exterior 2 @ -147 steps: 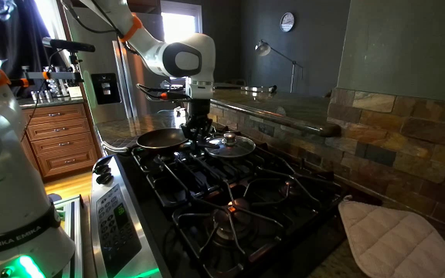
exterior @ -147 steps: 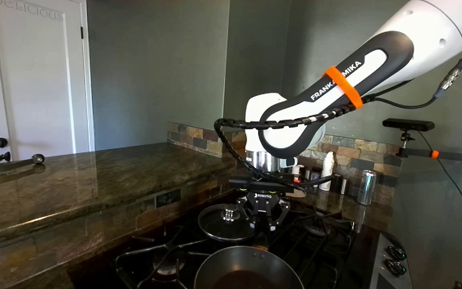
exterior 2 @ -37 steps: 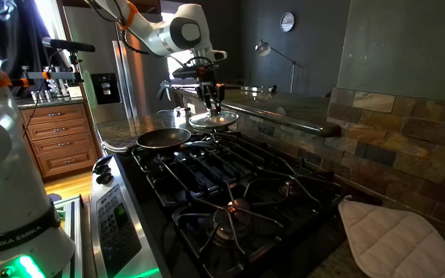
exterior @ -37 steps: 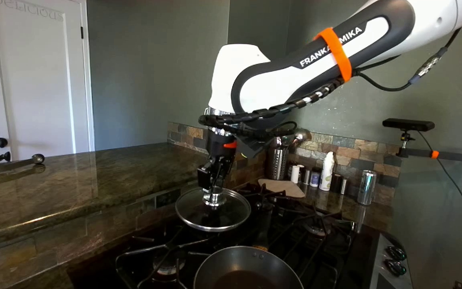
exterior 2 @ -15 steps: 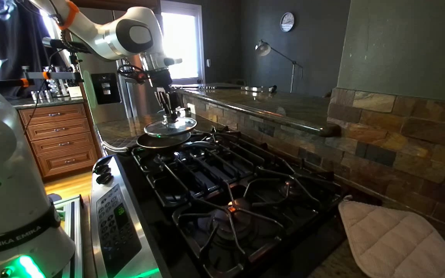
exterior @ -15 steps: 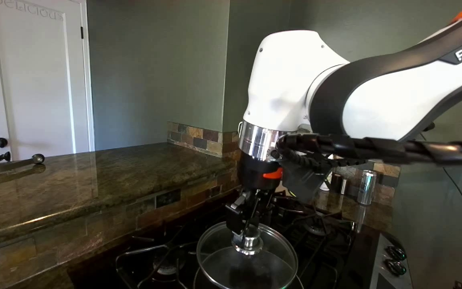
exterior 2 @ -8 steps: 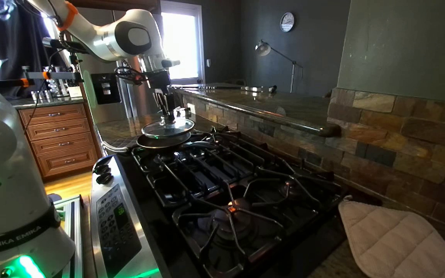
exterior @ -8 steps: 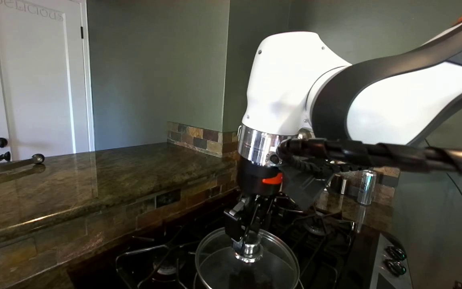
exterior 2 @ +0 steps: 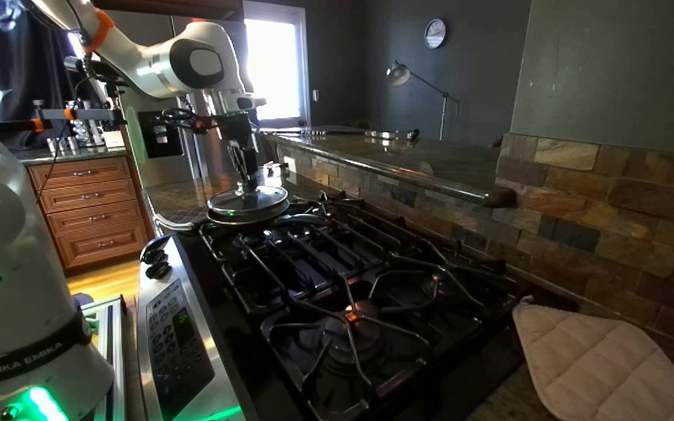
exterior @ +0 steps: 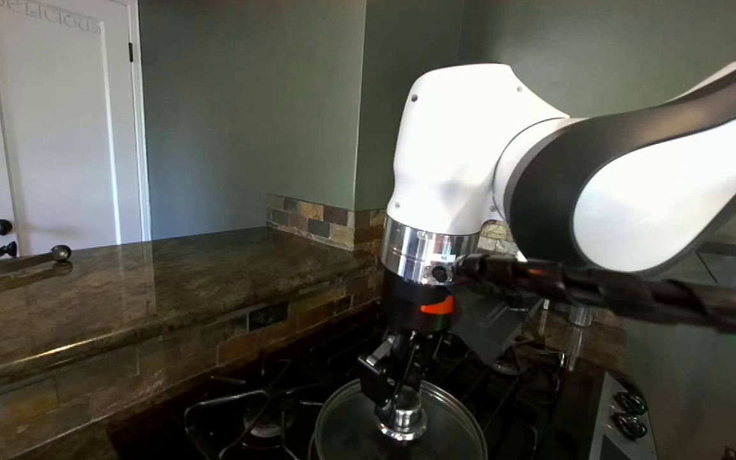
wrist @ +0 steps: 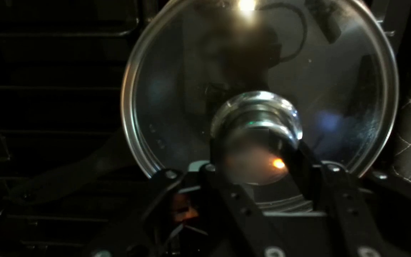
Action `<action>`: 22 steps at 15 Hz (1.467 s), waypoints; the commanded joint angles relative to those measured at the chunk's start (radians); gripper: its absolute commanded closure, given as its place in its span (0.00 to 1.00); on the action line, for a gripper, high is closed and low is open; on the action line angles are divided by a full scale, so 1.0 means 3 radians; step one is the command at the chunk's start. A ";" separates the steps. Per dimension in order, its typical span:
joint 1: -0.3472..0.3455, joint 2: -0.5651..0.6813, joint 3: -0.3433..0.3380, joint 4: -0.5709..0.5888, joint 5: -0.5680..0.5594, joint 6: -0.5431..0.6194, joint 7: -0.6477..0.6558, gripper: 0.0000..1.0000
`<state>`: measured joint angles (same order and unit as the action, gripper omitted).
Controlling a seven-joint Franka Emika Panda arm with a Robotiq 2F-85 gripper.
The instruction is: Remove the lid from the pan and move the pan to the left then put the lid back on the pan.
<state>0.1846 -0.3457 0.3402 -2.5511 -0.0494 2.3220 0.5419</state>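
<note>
1. Clamped lid (wrist: pixel 262 71) by shiny metal knob (exterior: pixel 404 418) w/ gripper (wrist: pixel 257 157).
2. Held lid directly over pan (exterior 2: pixel 255 220) (couldn't tell if touching rim).
3. Saw pan at far end of stovetop (exterior 2: pixel 237 333) in an ext. view.
4. Noted quilted pad (exterior 2: pixel 612 362) nr. opp. end, well apart.

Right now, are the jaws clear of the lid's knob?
No, in the wrist view the jaws are closed on the shiny knob of the lid.
</note>
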 commanded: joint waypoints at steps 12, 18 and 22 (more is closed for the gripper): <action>-0.0016 0.0105 0.0053 -0.0032 -0.0028 0.0108 0.0213 0.77; -0.0024 0.0151 0.0045 -0.0057 -0.0058 0.0307 0.0230 0.77; -0.0043 0.0185 0.0049 -0.0057 -0.0101 0.0335 0.0239 0.77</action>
<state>0.1794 -0.2882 0.3476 -2.5579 -0.0572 2.3980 0.5879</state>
